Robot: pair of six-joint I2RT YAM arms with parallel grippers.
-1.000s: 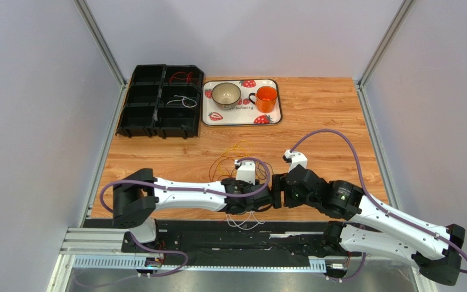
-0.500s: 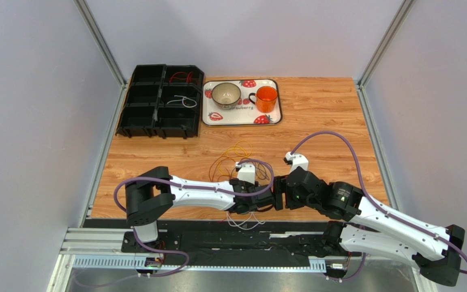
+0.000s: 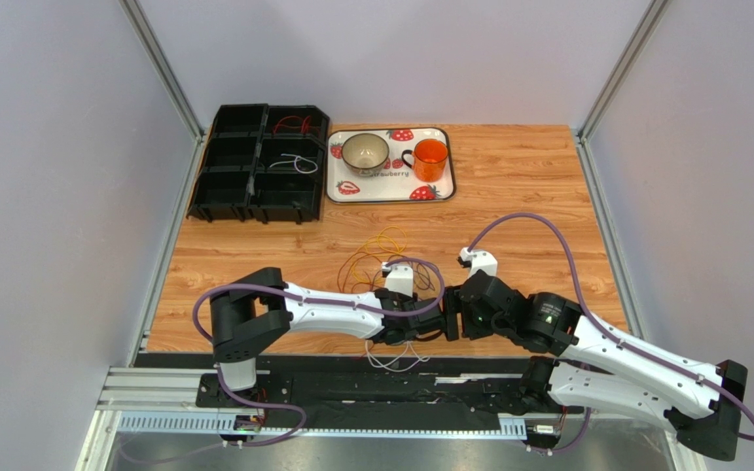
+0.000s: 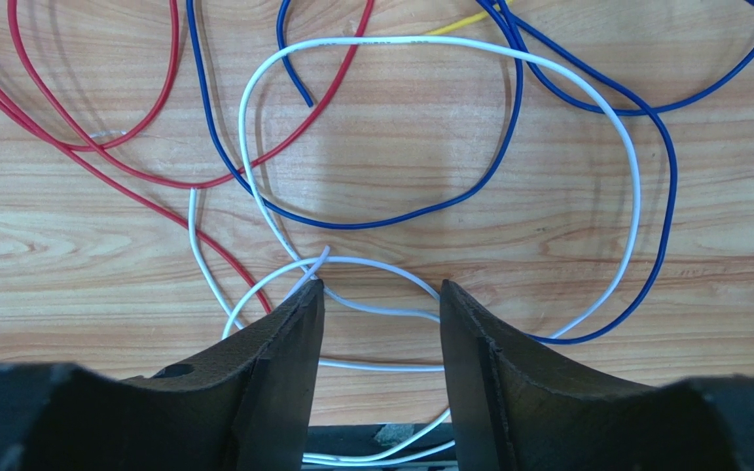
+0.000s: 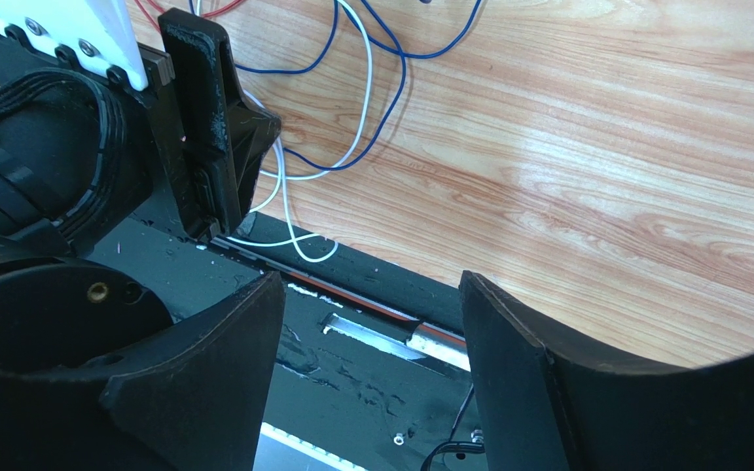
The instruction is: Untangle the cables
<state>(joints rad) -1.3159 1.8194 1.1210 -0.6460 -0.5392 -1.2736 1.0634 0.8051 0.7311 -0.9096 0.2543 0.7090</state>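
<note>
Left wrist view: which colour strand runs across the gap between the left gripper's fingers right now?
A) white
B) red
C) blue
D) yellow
A: only the white cable crosses the gap between the fingers of the open left gripper; the red cable and blue cable pass outside them.

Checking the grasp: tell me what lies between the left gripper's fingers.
White cables cross the gap between the open fingers, seen in the left wrist view.
</note>
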